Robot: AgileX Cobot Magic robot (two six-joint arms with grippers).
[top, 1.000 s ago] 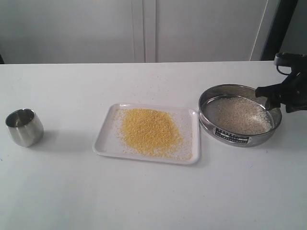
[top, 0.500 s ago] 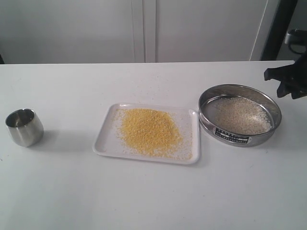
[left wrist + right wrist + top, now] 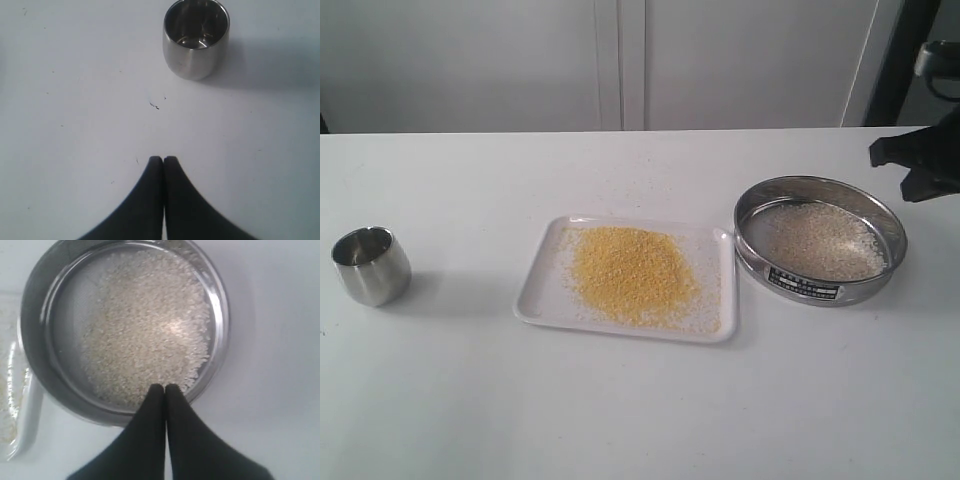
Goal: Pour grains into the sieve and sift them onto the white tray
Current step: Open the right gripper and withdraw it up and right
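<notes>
The sieve [image 3: 820, 240] [image 3: 65, 385], a shallow steel ring with a dark label plate, rests on the table right of the white tray [image 3: 532, 292]. Whitish rice-like grains [image 3: 820, 242] [image 3: 145, 330] lie on its mesh. A pile of fine yellow grains [image 3: 630, 272] covers the middle of the tray, with whitish specks around it. My right gripper [image 3: 880, 153] [image 3: 164, 387] hangs shut and empty above the sieve's far right rim, clear of it. My left gripper [image 3: 163, 159] is shut with nothing in it, over bare table short of the steel cup; it is outside the exterior view.
A small empty steel cup [image 3: 370, 264] [image 3: 196, 39] stands upright at the table's left side. A corner of the tray [image 3: 22, 415] shows beside the sieve in the right wrist view. A few stray grains dot the white tabletop [image 3: 640, 410].
My right gripper left the sieve's right rim, rose up and away to the right, and its jaws closed empty. The sieve, tray and cup have not moved.
</notes>
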